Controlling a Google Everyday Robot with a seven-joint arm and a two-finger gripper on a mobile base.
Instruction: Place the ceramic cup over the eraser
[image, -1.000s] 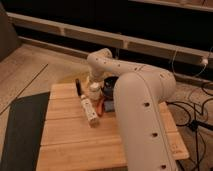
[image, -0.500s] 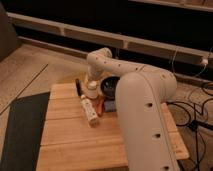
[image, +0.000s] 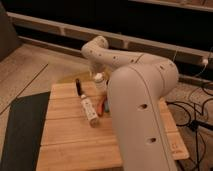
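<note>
Camera view, sole view on record. Slatted wooden counter (image: 75, 145) at centre, with a dark mat (image: 22, 130) along its left edge as seen. Large off-white arm (image: 137, 100) filling the right foreground, arched over the far side of the counter and angled down to the gripper (image: 96, 74) near the far middle of the counter. Ceramic cup (image: 100, 81) upright right at the gripper's tip, close against the arm's bulk. Cannot tell whether gripped or merely touched, nor whether resting on the counter or clear of it. Eraser (image: 78, 86) flat on the counter, just left of the cup as seen, apart from it and uncovered. Long white bar (image: 89, 110) nearer the camera, lying diagonally from below the eraser toward the arm. Small red-orange item (image: 103, 106) just right of the white bar.
</note>
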